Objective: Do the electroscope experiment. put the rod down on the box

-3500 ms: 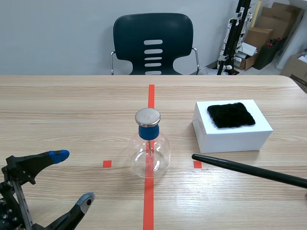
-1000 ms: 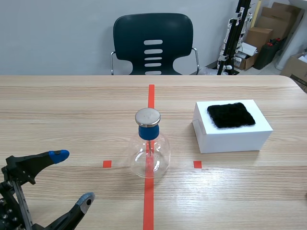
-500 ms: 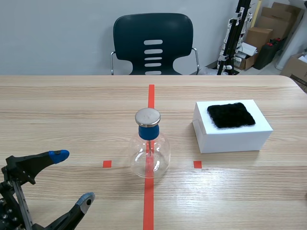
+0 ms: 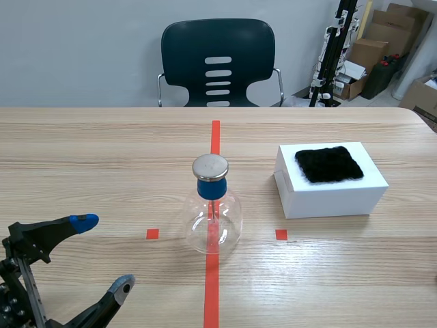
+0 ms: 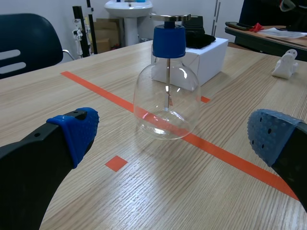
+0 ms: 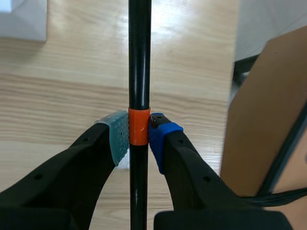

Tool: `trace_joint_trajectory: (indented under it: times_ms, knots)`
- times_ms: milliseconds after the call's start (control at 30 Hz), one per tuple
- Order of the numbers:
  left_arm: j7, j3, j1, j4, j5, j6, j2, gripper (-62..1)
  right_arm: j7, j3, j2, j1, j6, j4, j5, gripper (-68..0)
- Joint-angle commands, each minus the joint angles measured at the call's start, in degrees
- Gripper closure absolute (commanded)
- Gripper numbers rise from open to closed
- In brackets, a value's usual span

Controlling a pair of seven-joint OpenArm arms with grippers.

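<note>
Now, table [image 4: 102, 157]: it's carrying the whole set-up, with an orange-red line running down its middle.
Box [image 4: 334, 195]: the white box is sitting to the robot's right of that line, with a black fur pad [image 4: 328, 164] lying on its lid. By the task, that lid is where the rod is heading, and only the fur is resting there so far.
Electroscope [image 4: 213, 219]: the glass flask is standing right on the line, metal disc [image 4: 209, 166] on top and well apart from the box, probably so that either arm can reach it.
Left gripper [image 4: 103, 253]: it's hovering low at the near side of the table with its jaws gaping wide and gripping nothing. The flask is standing ahead of it, untouched.
Right gripper [image 6: 139, 134]: it isn't showing in the scene view. Its wrist view has the pads squeezing the rod from both sides.
Rod [image 6: 139, 57]: black and slim, it's pointing straight ahead over bare table, off the box.
Orange band [image 6: 139, 127]: the pads are biting exactly here, which looks like a marked grip spot.
</note>
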Motion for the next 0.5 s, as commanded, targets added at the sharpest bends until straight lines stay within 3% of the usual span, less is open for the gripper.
trace_joint_trajectory:
  times_ms: [0, 467]
  knots:
    - [-0.8, -0.3, -0.3, 1.1, -0.3, -0.1, -0.2, -62.3, 0.2, -1.0, 1.8, 1.6, 0.7, -0.3, 1.1, -0.2]
    - [-0.8, -0.3, -0.3, 1.1, -0.3, -0.1, -0.2, -62.3, -4.2, -11.6, 1.8, 14.0, 3.1, -11.4, 2.8, -0.2]
